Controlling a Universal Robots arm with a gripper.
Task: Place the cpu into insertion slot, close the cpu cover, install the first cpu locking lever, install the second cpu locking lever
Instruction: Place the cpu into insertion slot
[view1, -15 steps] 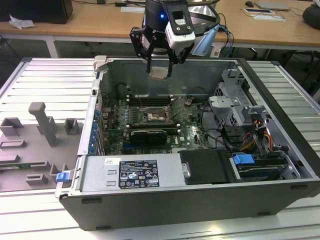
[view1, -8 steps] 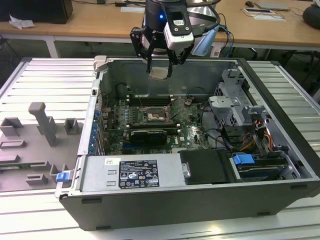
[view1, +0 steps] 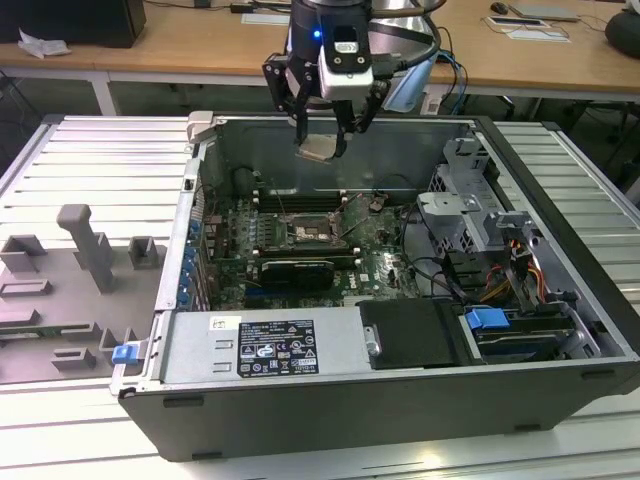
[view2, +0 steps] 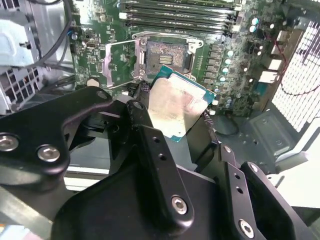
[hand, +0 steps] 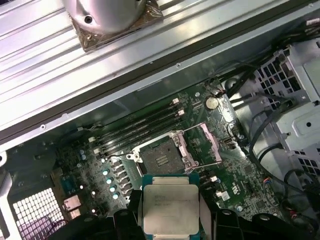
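Note:
My gripper (view1: 321, 140) hangs above the open computer case, shut on the cpu (view1: 320, 150), a flat silvery square chip tilted between the fingers. In both wrist views the cpu (view2: 175, 107) (hand: 170, 202) sits clamped by its two side edges, above the board and short of the insertion slot (hand: 160, 157). The insertion slot (view1: 315, 228) (view2: 162, 55) lies bare with its dark centre showing. The cpu cover (hand: 209, 145) (view2: 120, 65) is swung open beside the slot. Two thin wire levers (hand: 200, 128) stand raised near the cover.
Long memory slots (view1: 300, 198) run behind the socket and a long black card (view1: 295, 270) lies in front of it. A drive cage with cables (view1: 470, 215) fills the exterior view's right. The case's rear wall (view1: 400, 145) is close behind the gripper. Grey fixtures (view1: 90, 250) stand outside the case.

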